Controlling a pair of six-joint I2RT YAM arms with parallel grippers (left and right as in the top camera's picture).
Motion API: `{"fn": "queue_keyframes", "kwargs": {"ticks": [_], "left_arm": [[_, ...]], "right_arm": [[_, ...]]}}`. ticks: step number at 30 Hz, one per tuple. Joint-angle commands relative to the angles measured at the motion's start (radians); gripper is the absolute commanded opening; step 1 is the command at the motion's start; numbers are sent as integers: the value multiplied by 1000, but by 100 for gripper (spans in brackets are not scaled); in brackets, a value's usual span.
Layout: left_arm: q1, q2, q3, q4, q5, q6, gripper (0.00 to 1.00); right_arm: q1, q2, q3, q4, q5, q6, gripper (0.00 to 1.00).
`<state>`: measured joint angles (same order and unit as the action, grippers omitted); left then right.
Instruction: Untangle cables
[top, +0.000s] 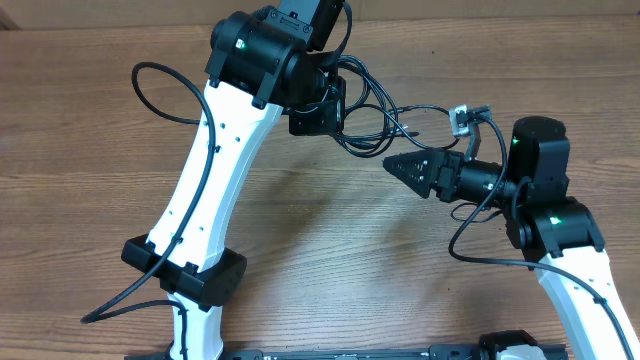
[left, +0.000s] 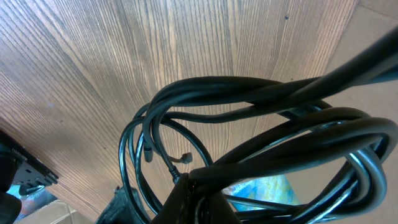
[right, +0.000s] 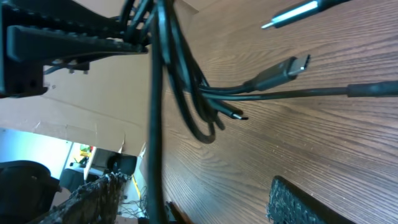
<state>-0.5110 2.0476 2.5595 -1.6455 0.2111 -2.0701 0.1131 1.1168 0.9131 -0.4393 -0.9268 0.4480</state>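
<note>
Clamping the cables, the left gripper holds them above the table. The right gripper has its jaws apart, beside the bundle.

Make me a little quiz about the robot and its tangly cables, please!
1. True or false: the left jaws are shut on the cables.
2. Pick one: the table looks like A) brown wood, B) clear glass, C) green cloth.
3. Fill the gap: the right jaws stand ____ (open or shut).

Key: 1 true; 2 A; 3 open.
</note>
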Motion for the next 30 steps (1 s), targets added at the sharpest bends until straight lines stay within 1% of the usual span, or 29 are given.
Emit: {"fn": "queue_keyframes", "kwargs": {"ticks": [1,9,13,17,19,20,23,30], "left_arm": [[-8,-40,28,5,16,-14,5],[-8,-40,28,7,20,-14,5],[-8,-40,28,7,19,-14,4],[-10,-40,28,5,19,-14,5],[-10,-40,28,4,19,-14,4],[-10,-40,28,3,19,-14,4],[-10,-40,28,1,19,-14,5],[-12,-40,28,1,19,-14,4]], "right_arm": [[10,8,34,17,5,-12,75],[77,8,34,115,20,-12,75],[115,10,34,113,111,-12,75],[139,21,34,113,160,-12,73],[141,29,34,113,186,-11,68],[141,37,34,113,202,-11,63],[141,48,34,114,204,-12,56],[141,69,34,113,204,-12,27]]}}
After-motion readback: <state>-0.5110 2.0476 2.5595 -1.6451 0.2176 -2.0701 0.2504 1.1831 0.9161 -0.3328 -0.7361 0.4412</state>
